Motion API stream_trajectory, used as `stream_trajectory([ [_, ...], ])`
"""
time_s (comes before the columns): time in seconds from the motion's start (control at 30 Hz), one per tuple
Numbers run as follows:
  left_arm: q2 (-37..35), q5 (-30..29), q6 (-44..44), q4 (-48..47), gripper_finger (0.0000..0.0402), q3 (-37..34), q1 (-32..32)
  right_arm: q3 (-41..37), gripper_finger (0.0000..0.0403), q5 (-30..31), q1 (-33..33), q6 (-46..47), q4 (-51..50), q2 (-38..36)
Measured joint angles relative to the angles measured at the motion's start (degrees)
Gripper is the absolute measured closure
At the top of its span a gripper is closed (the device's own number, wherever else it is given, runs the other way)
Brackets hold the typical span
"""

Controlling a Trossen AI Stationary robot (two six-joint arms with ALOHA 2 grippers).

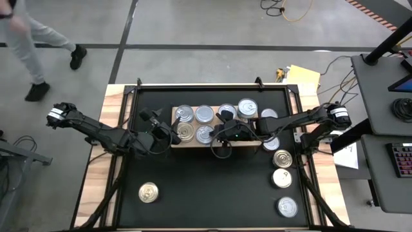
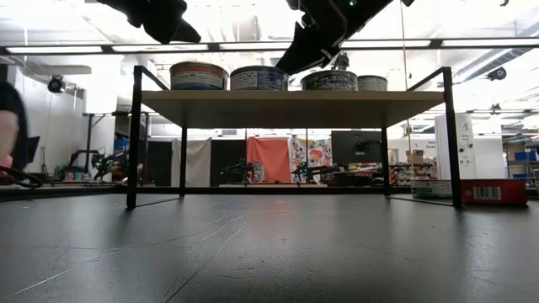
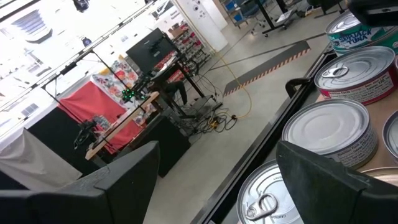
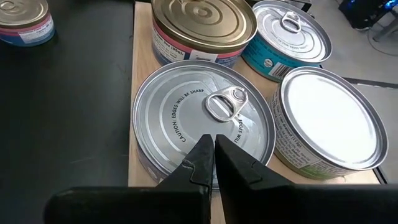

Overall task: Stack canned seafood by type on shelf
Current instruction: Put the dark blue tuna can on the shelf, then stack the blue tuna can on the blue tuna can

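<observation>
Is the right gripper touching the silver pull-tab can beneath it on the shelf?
Cannot tell. Right wrist view shows the shut right gripper over the silver pull-tab can; no gap or contact shows plainly.

Shelf (image 1: 193, 144) crowded with cans (image 1: 205, 115); mat (image 1: 212, 193) front centre open.

Silver and gold cans (image 1: 204, 115), light-wood shelf (image 1: 251, 141)

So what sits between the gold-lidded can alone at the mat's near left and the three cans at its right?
Nothing: in the high view, bare black mat separates the gold-lidded can from the three cans.
</observation>
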Motion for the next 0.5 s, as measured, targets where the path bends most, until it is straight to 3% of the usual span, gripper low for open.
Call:
stream_trajectory([
  [0.5,0.0,0.0,-2.9,0.1,0.0096,0.0,0.0,0.3,0.0394,0.3,-0.3,-4.1,-0.6,-1.0],
])
